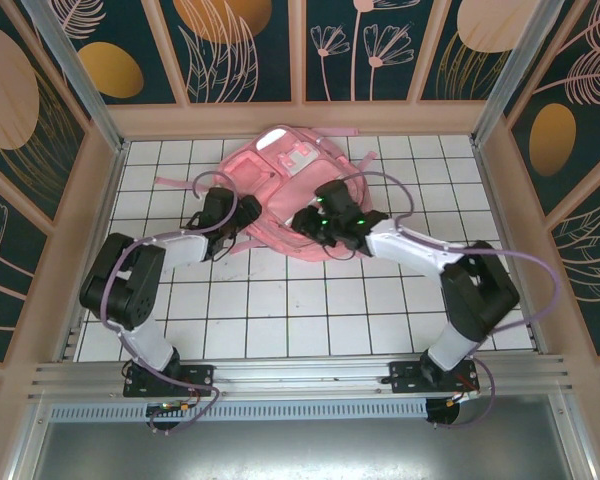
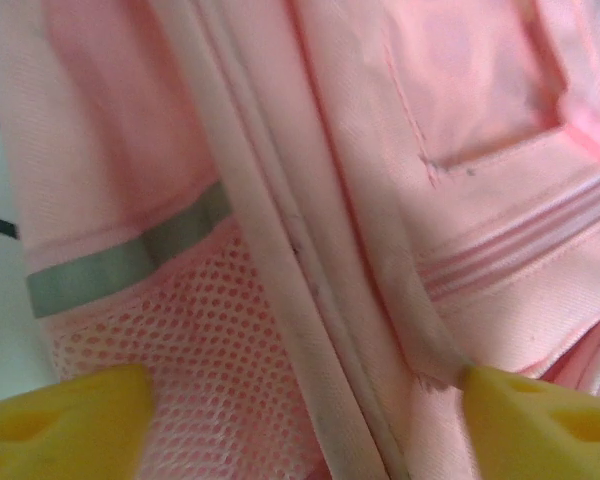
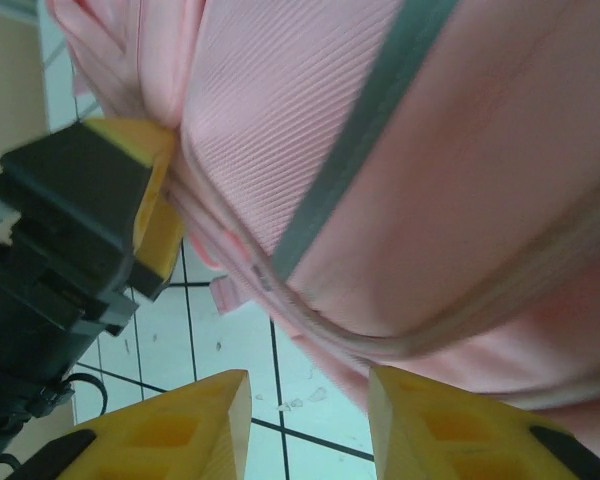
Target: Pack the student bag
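Note:
The student bag (image 1: 285,185), a large pink backpack, lies flat at the back middle of the tiled table. My left gripper (image 1: 248,214) is at its left side. In the left wrist view that gripper (image 2: 305,425) stands open, its yellow fingers (image 2: 65,420) wide apart astride a seam fold and the mesh pocket (image 2: 210,350) below a grey strip (image 2: 110,270). My right gripper (image 1: 306,222) is at the bag's near edge. It is open (image 3: 310,420), with bare tile between its tips and the bag's (image 3: 310,110) piped edge just above the right one.
A pink strap (image 1: 180,185) trails left from the bag over the white tiles (image 1: 310,300). Wooden walls (image 1: 110,200) close in the table at the back and both sides. A metal rail (image 1: 300,375) runs along the near edge by the arm bases.

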### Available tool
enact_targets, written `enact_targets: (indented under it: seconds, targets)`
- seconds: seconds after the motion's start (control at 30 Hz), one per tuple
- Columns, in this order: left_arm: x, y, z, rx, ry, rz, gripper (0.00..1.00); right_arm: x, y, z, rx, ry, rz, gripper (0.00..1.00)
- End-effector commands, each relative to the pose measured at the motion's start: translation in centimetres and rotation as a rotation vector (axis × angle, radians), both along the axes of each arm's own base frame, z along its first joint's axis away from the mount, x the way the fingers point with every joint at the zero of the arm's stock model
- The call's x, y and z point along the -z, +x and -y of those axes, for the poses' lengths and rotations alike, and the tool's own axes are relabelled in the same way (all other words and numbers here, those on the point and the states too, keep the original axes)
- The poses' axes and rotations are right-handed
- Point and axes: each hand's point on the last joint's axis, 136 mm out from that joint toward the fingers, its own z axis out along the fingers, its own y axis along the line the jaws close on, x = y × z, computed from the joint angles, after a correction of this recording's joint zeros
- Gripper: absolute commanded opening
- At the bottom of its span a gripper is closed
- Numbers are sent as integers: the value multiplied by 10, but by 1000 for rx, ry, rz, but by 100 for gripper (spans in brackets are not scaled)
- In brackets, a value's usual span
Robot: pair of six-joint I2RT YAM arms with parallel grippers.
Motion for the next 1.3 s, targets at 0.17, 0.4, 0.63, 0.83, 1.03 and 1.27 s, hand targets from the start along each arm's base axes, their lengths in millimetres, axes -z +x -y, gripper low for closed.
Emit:
enact_targets:
  seconds: [0.17,0.4,0.63,0.83,1.03,1.27]
  targets:
    - [39,-30,47,163,-257,-52,34,21,22,-30,102,48,-40,37]
    - [22,-69,103,264,-346,-56,25,50,42,29,265,-68,-60,45]
    - [2,-78,130,296,-400,-24,22,32,51,83,369,-190,-7,50]
    - [-4,-71,136,300,-399,-6,23,44,49,85,379,-236,-20,50]
    - [-5,-70,130,276,-381,-2,23,68,53,79,346,-369,-33,40]
    - [-2,-61,114,207,-313,6,23,71,46,91,335,-401,-28,5]
